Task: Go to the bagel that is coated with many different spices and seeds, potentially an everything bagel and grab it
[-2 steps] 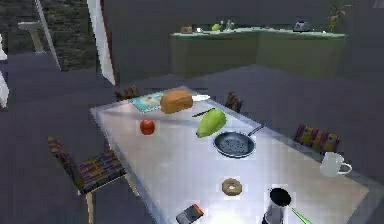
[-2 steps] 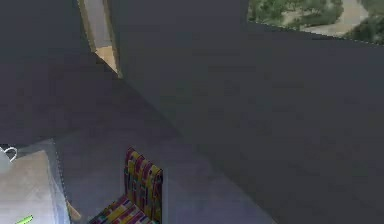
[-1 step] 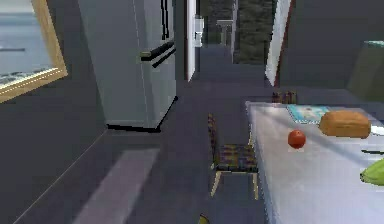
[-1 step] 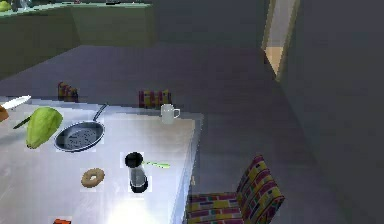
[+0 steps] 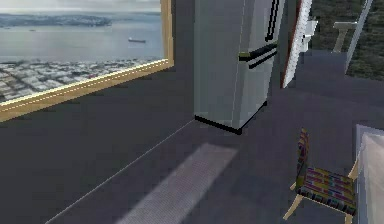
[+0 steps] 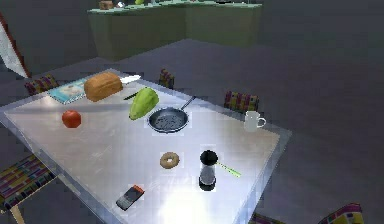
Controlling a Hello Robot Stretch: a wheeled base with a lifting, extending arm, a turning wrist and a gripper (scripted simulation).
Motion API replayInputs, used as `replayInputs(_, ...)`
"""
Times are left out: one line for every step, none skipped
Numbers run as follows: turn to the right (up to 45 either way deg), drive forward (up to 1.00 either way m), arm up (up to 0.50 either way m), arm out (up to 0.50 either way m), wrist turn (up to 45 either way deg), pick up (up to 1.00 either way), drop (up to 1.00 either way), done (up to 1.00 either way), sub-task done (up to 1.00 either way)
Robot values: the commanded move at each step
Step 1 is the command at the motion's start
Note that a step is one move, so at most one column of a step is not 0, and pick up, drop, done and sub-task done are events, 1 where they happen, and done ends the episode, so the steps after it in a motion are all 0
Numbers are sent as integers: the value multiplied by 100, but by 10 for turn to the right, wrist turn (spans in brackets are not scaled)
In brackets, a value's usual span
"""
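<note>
The bagel [image 6: 170, 159] is a small tan ring lying flat on the bench [image 6: 110, 150], on the nearer half of the top. Whether it carries seeds is too fine to tell, but it is the only ring-shaped thing there. The state of the end effector cannot be told from these views. The main risk is probably the dark bottle [image 6: 207, 170] with a whitish middle standing upright just beside the bagel. It is tall and narrow, so a reach coming in slightly off line could tip it over. The frying pan [image 6: 168, 121] sits near on the far side with its handle angled away, so an overshoot would likely strike its rim. A flat ring offers little to grip, and a low approach might push it across the smooth top instead of lifting it. A phone [image 6: 129, 197] lies close to the bench's near edge and could be swept off. A mug [image 6: 254, 120], a green vegetable [image 6: 144, 103], a tomato [image 6: 71, 119] and a loaf [image 6: 102, 85] stand well apart from the bagel. Plaid chairs flank the near side, one [image 6: 20, 182] at the arm side view's lower left and another [image 6: 342, 214] at the lower right, which narrows the room for shifting the base. In the forward view dark floor lies open toward the refrigerator [image 5: 235, 60], and a chair [image 5: 325, 185] stands at the bench corner.
</note>
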Motion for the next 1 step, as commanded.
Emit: replayInputs(0, 0, 50, 0, 0, 0, 0, 0, 0)
